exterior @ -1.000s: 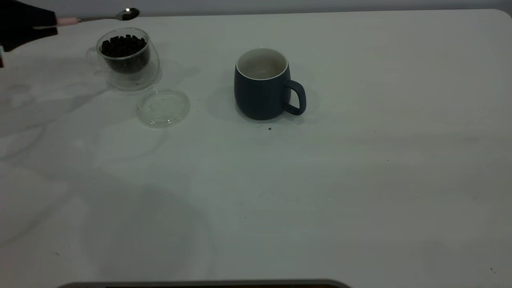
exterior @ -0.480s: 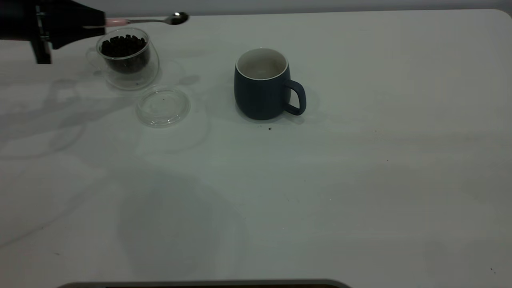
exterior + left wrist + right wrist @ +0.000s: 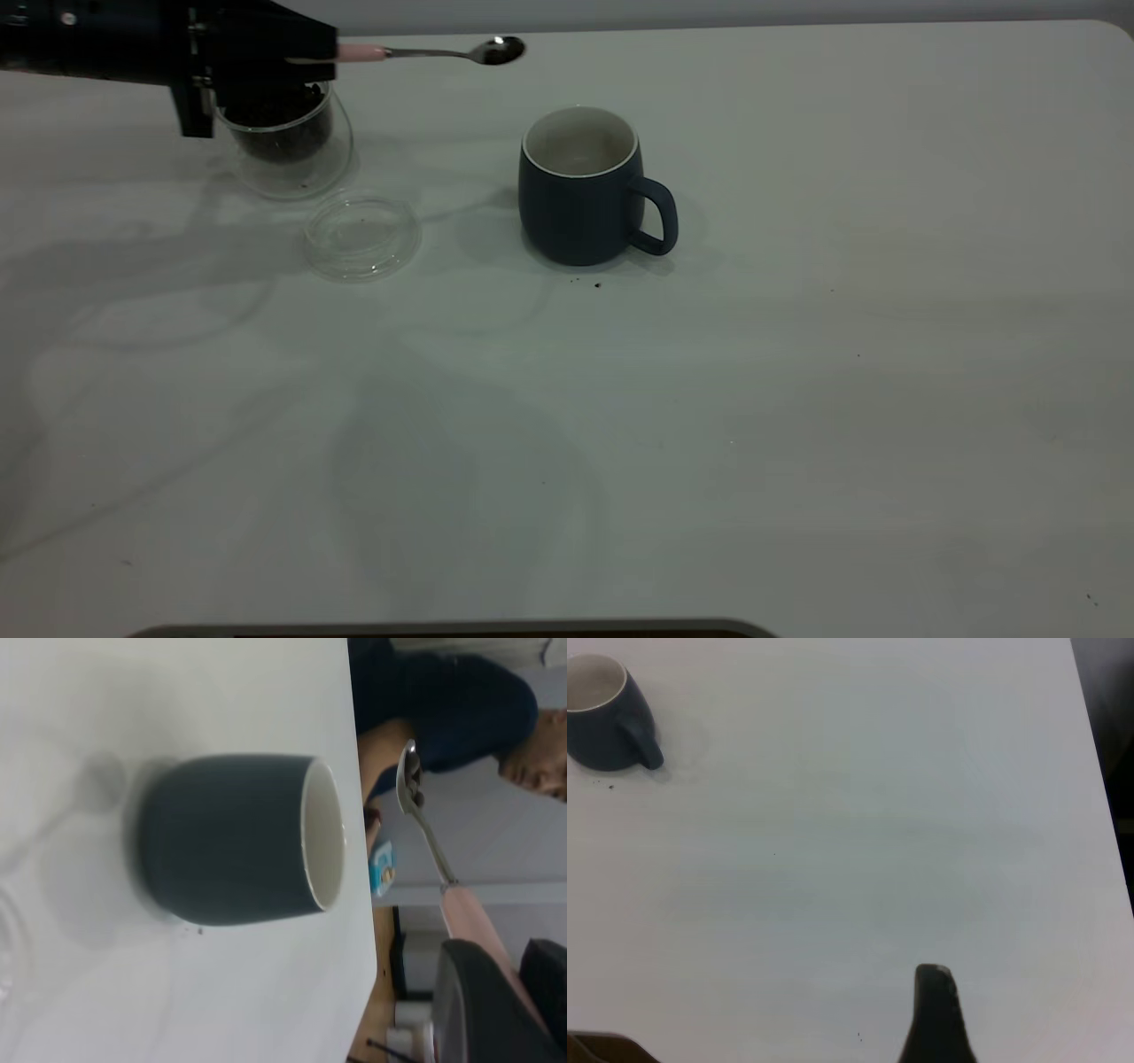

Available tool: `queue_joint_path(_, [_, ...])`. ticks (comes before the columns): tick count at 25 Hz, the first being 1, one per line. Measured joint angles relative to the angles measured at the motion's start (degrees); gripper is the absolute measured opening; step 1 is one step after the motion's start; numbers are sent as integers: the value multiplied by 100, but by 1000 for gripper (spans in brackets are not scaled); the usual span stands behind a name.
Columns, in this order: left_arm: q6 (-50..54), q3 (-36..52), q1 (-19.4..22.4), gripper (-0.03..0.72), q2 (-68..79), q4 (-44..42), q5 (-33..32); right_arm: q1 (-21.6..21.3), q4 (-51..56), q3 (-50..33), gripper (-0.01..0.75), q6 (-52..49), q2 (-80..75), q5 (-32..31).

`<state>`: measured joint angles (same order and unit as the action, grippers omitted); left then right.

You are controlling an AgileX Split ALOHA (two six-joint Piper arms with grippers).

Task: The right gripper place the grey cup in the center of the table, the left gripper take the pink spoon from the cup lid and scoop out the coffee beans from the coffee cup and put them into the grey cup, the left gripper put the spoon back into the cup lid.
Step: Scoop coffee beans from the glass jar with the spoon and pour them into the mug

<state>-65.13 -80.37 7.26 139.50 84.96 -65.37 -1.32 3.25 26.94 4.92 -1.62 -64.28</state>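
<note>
table (image 3: 797,399): wide white top that carries everything; a few dark specks lie just in front of the mug.
grey cup (image 3: 580,186): upright near the table's middle, handle toward the right arm's side, white inside with no beans that I can see.
coffee cup (image 3: 288,146): clear glass at the left-arm side, partly behind the arm, dark coffee beans (image 3: 282,133) showing through its wall.
cup lid (image 3: 361,236): flat on the table, just in front of the glass cup and apart from it, nothing on it.
left gripper (image 3: 323,55): above the glass cup, clamped on the handle end of the pink spoon (image 3: 425,53).
right gripper (image 3: 935,1014): hangs over bare table well away from the mug; only one dark finger shows, so open or closed cannot be told.
key relation: the spoon lies near level, long axis along the table's width, bowl leading toward the mug; the bowl is short of the rim and above it, so the mug lies straight ahead along the spoon's line. The left arm is much the nearer.
spoon load: too small to tell whether beans ride in the bowl.
change: against the earlier frames, arm and spoon have moved steadily from the table's left edge toward the mug; cups and lid have not shifted.
</note>
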Motion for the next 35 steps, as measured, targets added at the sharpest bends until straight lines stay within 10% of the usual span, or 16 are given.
queue_joint_path(20, [-484,0,-594,127,0,-24,586,0,0,0,591,0,0,0])
queue_joint_path(35, [-3332,0,-596,127,0,-24,934,0,0,0,591,-1,0,0])
